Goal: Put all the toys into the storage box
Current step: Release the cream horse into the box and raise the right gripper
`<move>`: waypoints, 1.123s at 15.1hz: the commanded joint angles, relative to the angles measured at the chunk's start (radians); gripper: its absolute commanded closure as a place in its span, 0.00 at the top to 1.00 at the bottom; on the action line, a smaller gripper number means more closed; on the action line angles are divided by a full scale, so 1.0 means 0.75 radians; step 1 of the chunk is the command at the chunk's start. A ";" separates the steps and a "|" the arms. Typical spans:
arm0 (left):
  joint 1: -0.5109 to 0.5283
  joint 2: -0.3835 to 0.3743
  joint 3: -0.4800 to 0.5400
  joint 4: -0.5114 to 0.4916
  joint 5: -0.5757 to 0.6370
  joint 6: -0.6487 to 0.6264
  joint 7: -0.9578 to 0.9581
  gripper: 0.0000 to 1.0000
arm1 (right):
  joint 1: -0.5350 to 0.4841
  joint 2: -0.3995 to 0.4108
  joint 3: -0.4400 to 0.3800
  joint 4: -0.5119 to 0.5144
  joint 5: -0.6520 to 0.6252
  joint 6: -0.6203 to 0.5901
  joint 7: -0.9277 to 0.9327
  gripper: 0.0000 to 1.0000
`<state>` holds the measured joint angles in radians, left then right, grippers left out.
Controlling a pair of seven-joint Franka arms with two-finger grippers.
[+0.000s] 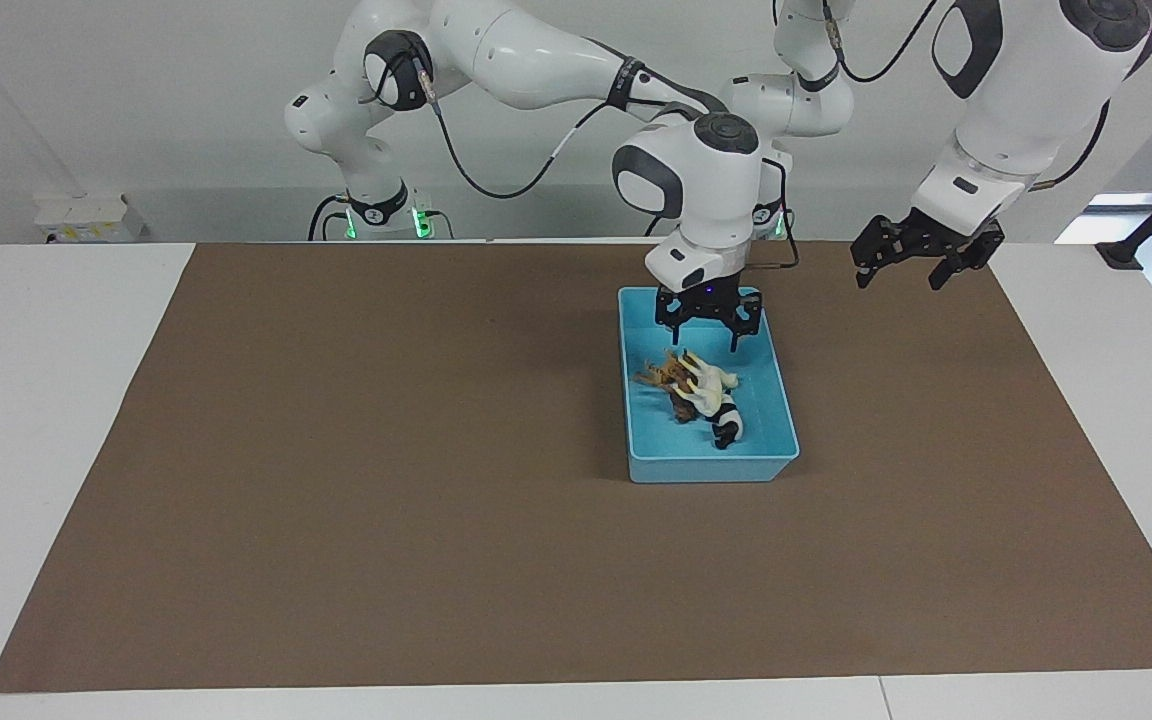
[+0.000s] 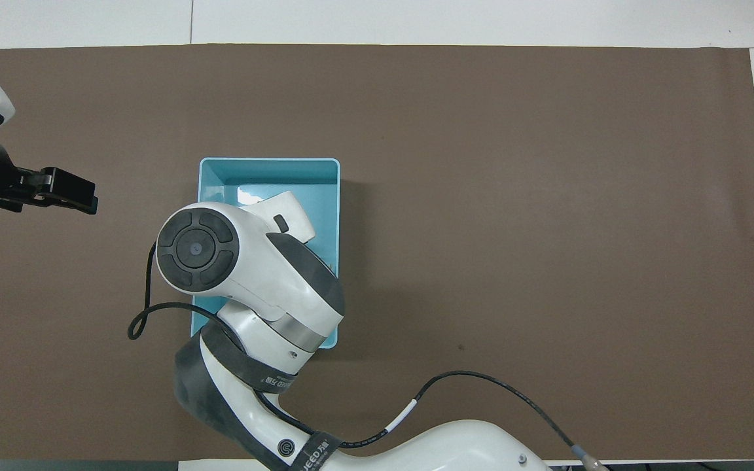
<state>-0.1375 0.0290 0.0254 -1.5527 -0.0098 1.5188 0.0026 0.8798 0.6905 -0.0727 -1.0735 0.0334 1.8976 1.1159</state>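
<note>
You see the brown mat covering the table, and on it, toward the left arm's end, the storage box. Over the box's end nearest the robots hangs your right gripper, its fingers spread and holding nothing. Your left gripper waits over the mat beside the box, fingers spread too. Inside the box lie the cream-white horse, the orange spotted cat, the dark brown animal and the panda, huddled together.
</note>
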 commanded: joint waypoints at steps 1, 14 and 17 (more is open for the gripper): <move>-0.017 -0.087 0.023 -0.083 -0.014 -0.017 0.013 1.00 | -0.025 -0.082 -0.024 0.006 0.017 -0.078 0.024 1.00; 0.169 -0.116 -0.124 -0.106 -0.005 0.086 0.029 1.00 | -0.908 -0.452 -0.093 -0.202 0.027 -0.377 -1.532 1.00; 0.169 -0.114 -0.124 -0.096 -0.003 0.088 0.029 1.00 | -1.074 -0.481 -0.097 -0.236 0.021 -0.376 -1.639 1.00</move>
<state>-0.0214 -0.0413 -0.0618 -1.6080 -0.0097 1.5692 0.0144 0.1261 0.3854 -0.1583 -1.1814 0.0404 1.6042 -0.0644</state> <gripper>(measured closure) 0.000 0.000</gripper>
